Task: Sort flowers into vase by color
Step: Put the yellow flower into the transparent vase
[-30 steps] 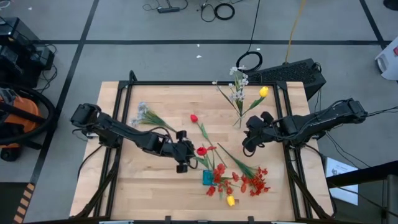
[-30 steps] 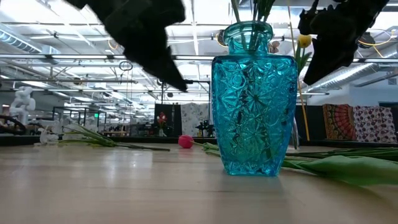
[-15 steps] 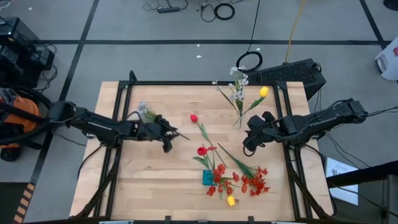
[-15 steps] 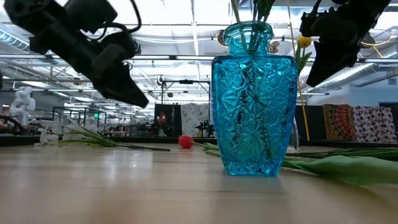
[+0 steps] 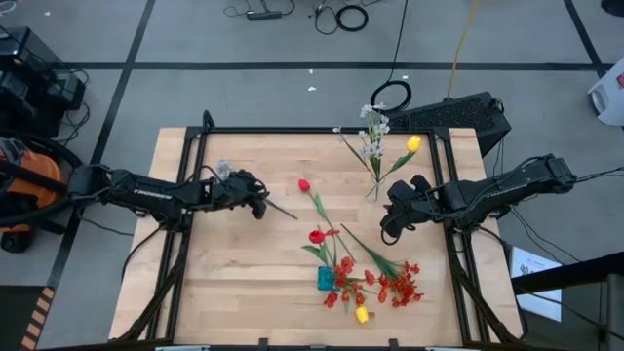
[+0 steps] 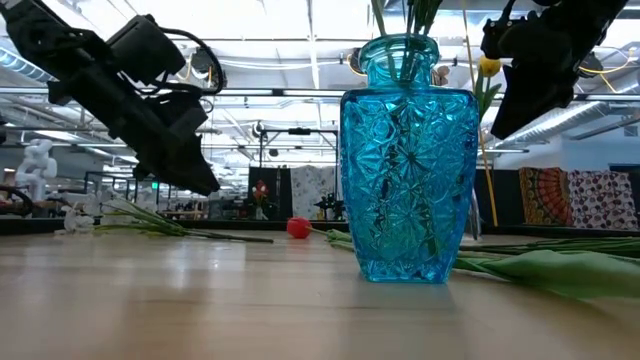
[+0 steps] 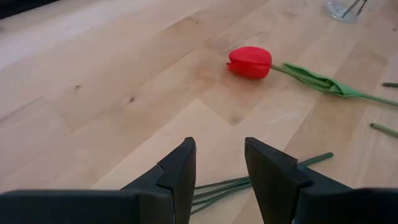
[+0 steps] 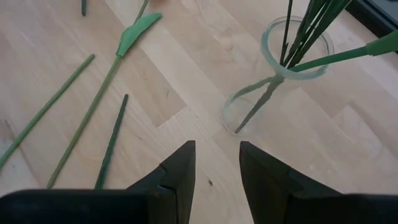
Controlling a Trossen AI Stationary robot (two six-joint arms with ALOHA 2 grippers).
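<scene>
- Low view: a blue cut-glass vase (image 6: 405, 160) is standing nearest the camera, with green stems rising out of its neck; in the high view red blossom sprays (image 5: 390, 283) and a yellow tulip bud (image 5: 362, 314) are spreading above the vase (image 5: 325, 280).
- Farther back on the wooden table (image 5: 244, 263), a red tulip (image 5: 304, 185) is lying flat at mid-table; another red tulip bud (image 5: 316, 236) is showing between it and the blue vase.
- Left gripper (image 5: 255, 201) is hovering over the stems of a whitish blossom sprig (image 5: 226, 175) lying on the table's left half. In the left wrist view its fingers (image 7: 180, 171) are standing apart, empty, with the sprig stems (image 7: 249, 183) passing beneath them and the red tulip (image 7: 250, 62) ahead.
- Right gripper (image 5: 390, 222) is waiting over the table's right side. Its fingers (image 8: 180, 171) are apart and holding nothing, facing a clear glass vase (image 8: 280, 81).
- Far edge: the clear vase is holding whitish sprigs (image 5: 372, 132) and a yellow tulip (image 5: 413, 144).
</scene>
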